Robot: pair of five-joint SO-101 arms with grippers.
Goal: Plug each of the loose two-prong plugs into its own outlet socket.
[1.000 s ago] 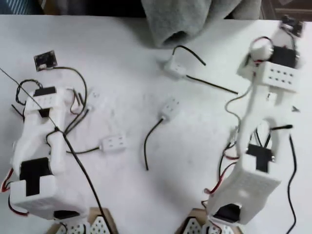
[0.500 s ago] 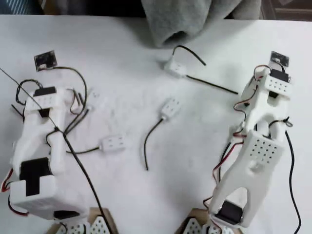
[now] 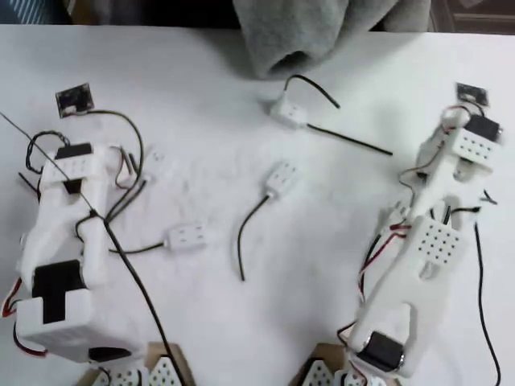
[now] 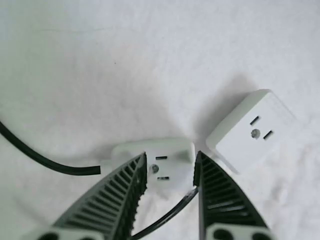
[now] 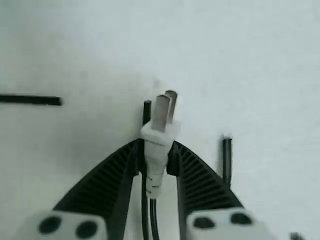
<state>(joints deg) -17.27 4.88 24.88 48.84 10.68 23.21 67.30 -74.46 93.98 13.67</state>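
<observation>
On white table [image 3: 201, 72], grey cloth [image 3: 306, 32] at far edge: several corded sockets [image 3: 282, 177]. Pinching one plug [image 5: 160, 125] with right gripper [image 5: 156, 150]; left gripper empty above a socket [image 4: 165, 146].

The left arm [image 3: 60, 225], white printed plastic shells over black motors with loose wiring, sits folded back over its base at the left side of the table. The left gripper [image 4: 170, 156], two black ribbed fingers, points down at the tabletop with a narrow gap between its fingertips. The right arm [image 3: 426, 249], of the same build, stretches from its base at the near edge toward the far right. The right gripper [image 5: 154, 146] is clamped on the body of a white two-prong plug [image 5: 160, 132], whose prongs stick out past the fingertips.
</observation>
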